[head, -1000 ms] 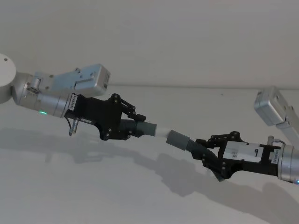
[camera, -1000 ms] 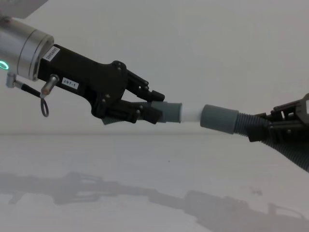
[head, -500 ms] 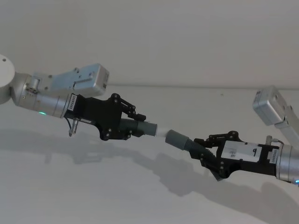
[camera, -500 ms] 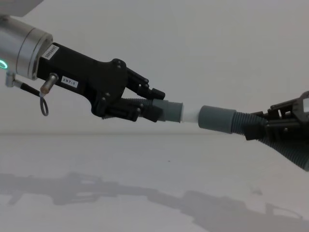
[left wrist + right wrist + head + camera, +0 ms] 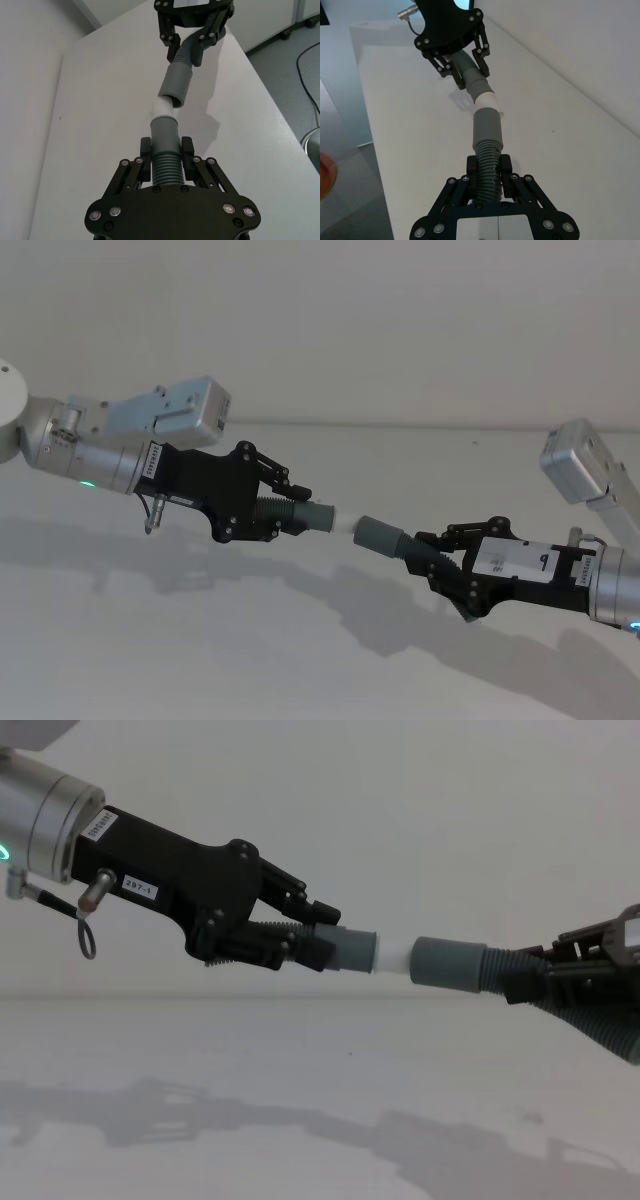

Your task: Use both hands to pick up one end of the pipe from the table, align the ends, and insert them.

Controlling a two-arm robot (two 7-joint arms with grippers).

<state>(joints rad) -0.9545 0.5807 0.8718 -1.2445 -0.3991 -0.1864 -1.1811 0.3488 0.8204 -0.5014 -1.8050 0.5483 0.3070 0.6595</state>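
Note:
My left gripper [image 5: 285,510] is shut on the corrugated part of one pipe piece, whose grey cuff [image 5: 315,518] ends in a white tip [image 5: 393,957]. My right gripper [image 5: 432,552] is shut on the other pipe piece behind its wider plain cuff [image 5: 378,536]. Both pieces hang above the white table [image 5: 250,640]. The white tip [image 5: 162,106] meets the mouth of the wide cuff [image 5: 176,85], at a slight angle. How far it sits inside I cannot tell. In the right wrist view the wide cuff [image 5: 486,127] points at the left gripper [image 5: 462,65].
Shadows of both arms lie on the table below. A pale wall stands behind the table's far edge [image 5: 400,426]. In the left wrist view the table's side edge [image 5: 272,95] drops to a grey floor with a cable.
My right gripper has barely moved its cuff at the white tip, and about as much white shows between the cuffs. The left gripper has barely shifted.

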